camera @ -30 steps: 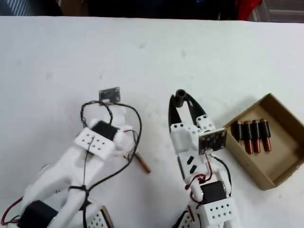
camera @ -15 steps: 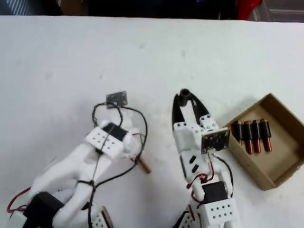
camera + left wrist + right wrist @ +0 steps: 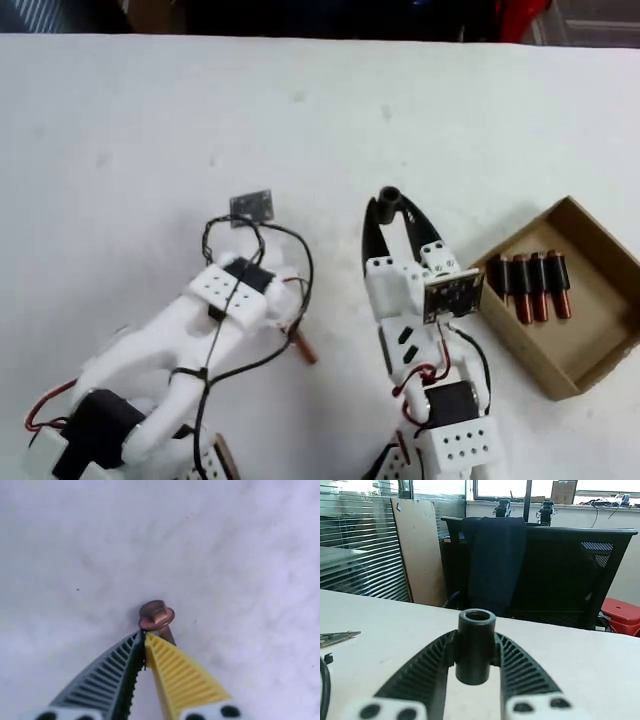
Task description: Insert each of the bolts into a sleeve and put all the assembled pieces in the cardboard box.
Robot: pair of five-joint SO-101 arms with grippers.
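Four assembled pieces (image 3: 530, 286) in box (image 3: 588, 335), one bolt (image 3: 156, 616), one sleeve (image 3: 475, 646)

A black mesh office chair (image 3: 600, 575) stood behind the white table (image 3: 600, 665), a dark jacket (image 3: 495, 560) draped on it. Beside the chair leaned a wooden board (image 3: 420, 550) (slatted blinds (image 3: 355, 535) beyond), with daylit windows (image 3: 495, 487) above and a red bin (image 3: 622, 615) at the chair's other side.

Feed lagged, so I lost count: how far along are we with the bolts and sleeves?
Done: four assembled pieces lie in the cardboard box. In hand: the left tool is empty above a copper bolt on the table, the right tool holds a black sleeve upright. Left: join those two and box them.
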